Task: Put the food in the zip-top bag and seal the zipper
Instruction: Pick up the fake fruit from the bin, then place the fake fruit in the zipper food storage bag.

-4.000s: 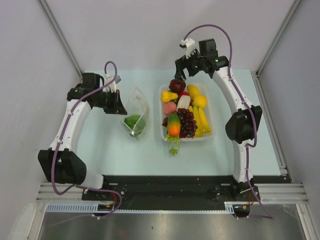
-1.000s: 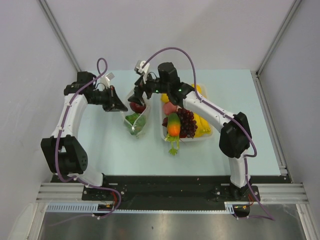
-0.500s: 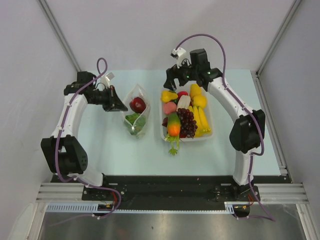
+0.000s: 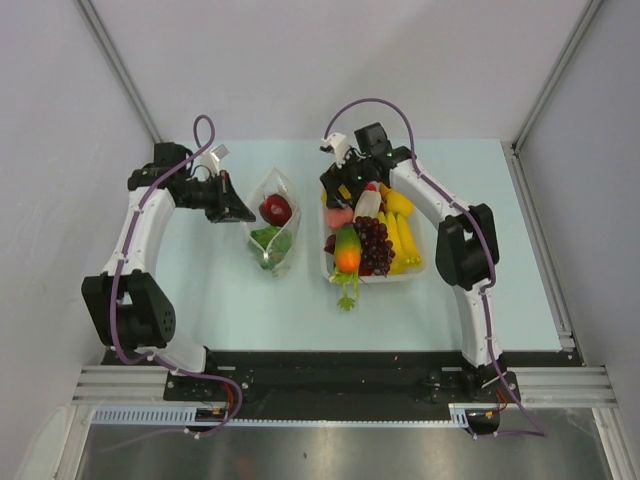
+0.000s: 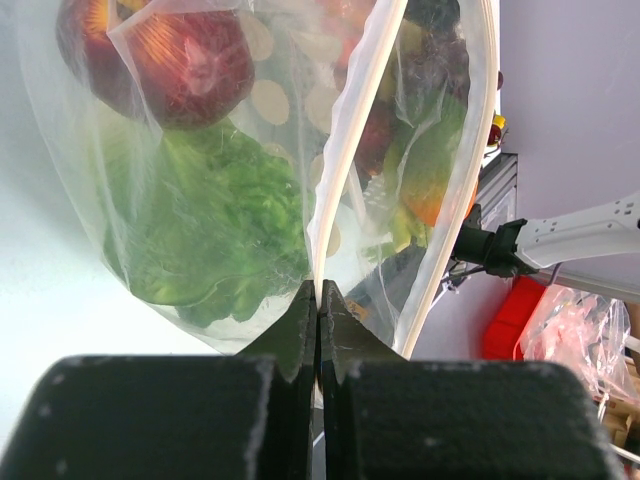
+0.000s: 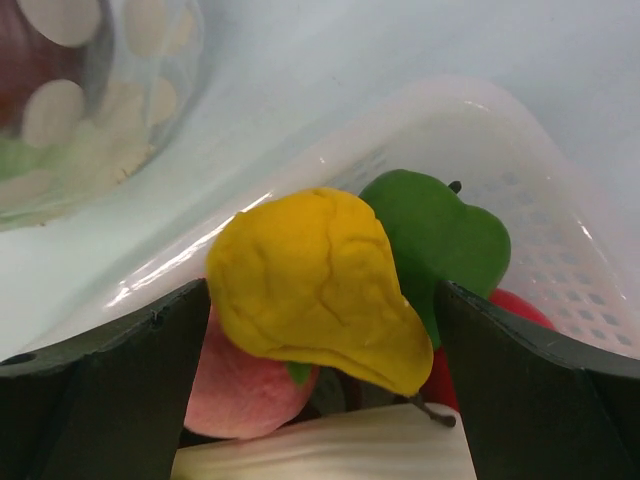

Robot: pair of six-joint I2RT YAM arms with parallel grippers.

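The clear dotted zip-top bag (image 4: 271, 228) lies left of the white tray (image 4: 425, 245) and holds a green lettuce head (image 4: 268, 241) and a dark red fruit (image 4: 275, 209). My left gripper (image 4: 243, 214) is shut on the bag's zipper rim (image 5: 345, 150), holding the mouth open. In the left wrist view the lettuce (image 5: 215, 215) and red fruit (image 5: 180, 60) show through the plastic. My right gripper (image 4: 340, 192) is open, low over the tray's far left corner, its fingers (image 6: 110, 385) either side of a yellow pear-shaped fruit (image 6: 315, 285). A pink fruit (image 6: 250, 390) lies under it.
The tray also holds a green-and-orange fruit, purple grapes (image 4: 374, 243), bananas (image 4: 404, 243), yellow fruits (image 4: 399, 202) and a green leaf piece (image 6: 435, 240). The tray's rim (image 6: 300, 160) is just beyond my right fingers. The bag's dotted wall (image 6: 70, 100) shows at upper left.
My right gripper let the dark red fruit go into the bag, swung back to the tray and has come down open around the yellow pear-shaped fruit. The left gripper has kept its hold.
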